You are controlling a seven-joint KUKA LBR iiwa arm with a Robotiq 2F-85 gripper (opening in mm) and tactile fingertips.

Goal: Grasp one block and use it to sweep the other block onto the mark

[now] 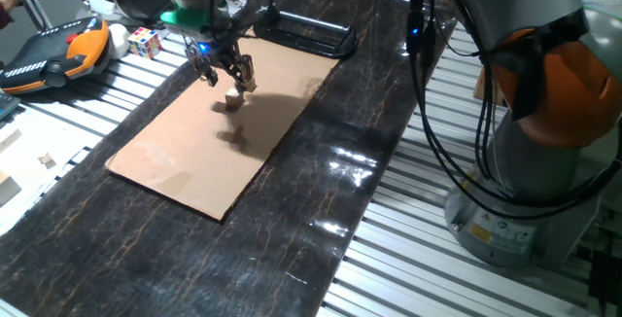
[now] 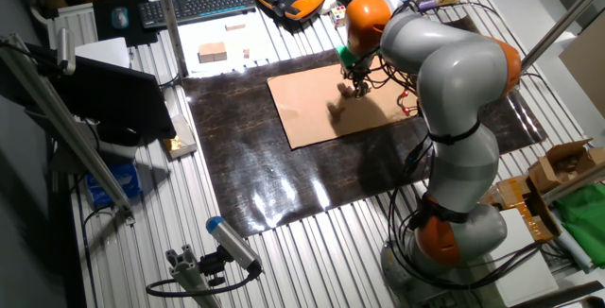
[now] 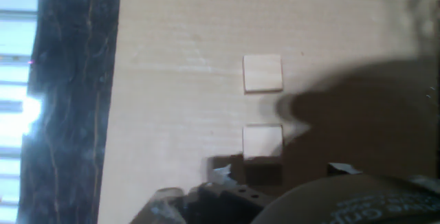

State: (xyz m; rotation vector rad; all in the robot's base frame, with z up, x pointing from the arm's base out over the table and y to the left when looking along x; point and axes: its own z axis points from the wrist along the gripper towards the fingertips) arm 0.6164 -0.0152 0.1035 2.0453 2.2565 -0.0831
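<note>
The fingers are wide open, not clamped. In the hand view, at 12 o'clock, touching or just off the fingertip: near wooden block. Farther out at 12 o'clock, apart from it: far wooden block. Both square-faced, no long axis, lined up straight ahead on the tan cardboard. No clear sighting of the mark. Probably calls for securing the near block first.
</note>
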